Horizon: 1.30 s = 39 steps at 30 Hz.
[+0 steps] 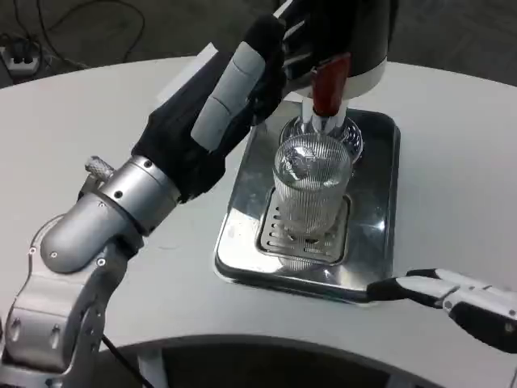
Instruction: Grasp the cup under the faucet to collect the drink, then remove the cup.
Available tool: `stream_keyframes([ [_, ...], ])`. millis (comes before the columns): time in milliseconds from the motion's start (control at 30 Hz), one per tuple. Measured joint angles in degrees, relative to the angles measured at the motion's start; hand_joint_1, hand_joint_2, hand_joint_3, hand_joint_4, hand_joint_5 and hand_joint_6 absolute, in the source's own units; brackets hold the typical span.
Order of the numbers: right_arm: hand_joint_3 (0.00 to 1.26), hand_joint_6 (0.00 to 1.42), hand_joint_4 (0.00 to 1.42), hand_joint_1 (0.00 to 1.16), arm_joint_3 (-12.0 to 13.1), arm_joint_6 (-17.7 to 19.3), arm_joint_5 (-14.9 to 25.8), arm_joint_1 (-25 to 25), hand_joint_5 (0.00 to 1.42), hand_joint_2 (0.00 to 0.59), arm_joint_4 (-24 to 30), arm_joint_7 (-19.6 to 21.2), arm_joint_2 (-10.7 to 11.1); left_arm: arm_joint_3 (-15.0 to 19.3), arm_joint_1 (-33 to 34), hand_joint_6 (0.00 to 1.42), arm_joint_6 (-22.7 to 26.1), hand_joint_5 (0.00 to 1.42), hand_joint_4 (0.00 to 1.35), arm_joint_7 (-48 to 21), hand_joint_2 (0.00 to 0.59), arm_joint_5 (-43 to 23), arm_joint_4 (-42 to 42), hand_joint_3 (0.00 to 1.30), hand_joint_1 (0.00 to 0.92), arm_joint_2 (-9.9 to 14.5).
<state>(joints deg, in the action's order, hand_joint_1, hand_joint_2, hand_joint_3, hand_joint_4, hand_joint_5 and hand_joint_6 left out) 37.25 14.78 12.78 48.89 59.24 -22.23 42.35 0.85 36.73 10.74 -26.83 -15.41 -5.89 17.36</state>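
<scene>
- A clear ribbed cup (312, 186) stands upright on the slotted grate (303, 234) of a shiny metal tray (376, 218), which sits toward the far middle of the white table (97, 113).
- The cup is directly below the faucet (327, 121), whose red handle (329, 85) sticks out from a dark dispenser (355, 36) at the tray's far edge.
- The left robot hand (222, 105) is raised beside the cup on its left, at the tray's far left corner, its back turned to the camera. Its fingers reach up toward the dispenser and the red handle; whether they touch the handle or close on anything cannot be told.
- The left robot hand is not around the cup; a gap shows between them.
- The right robot hand (460, 299) is held well above the table near its near right edge, just past the tray's near right corner, one finger stretched toward the tray. It holds nothing and is well apart from the cup.
</scene>
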Motion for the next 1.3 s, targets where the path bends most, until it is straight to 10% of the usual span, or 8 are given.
stream_keyframes([
  [1300, 0.17, 0.07, 0.14, 0.53, -2.00, -1.14, -0.10, -3.11, 0.08, 0.425, 0.00, 0.74, 1.21, -8.18, 9.66, 0.08, -17.95, 0.13, 0.04, -11.08, 0.094, 17.23, 11.48, 0.01, 0.000, 10.99],
])
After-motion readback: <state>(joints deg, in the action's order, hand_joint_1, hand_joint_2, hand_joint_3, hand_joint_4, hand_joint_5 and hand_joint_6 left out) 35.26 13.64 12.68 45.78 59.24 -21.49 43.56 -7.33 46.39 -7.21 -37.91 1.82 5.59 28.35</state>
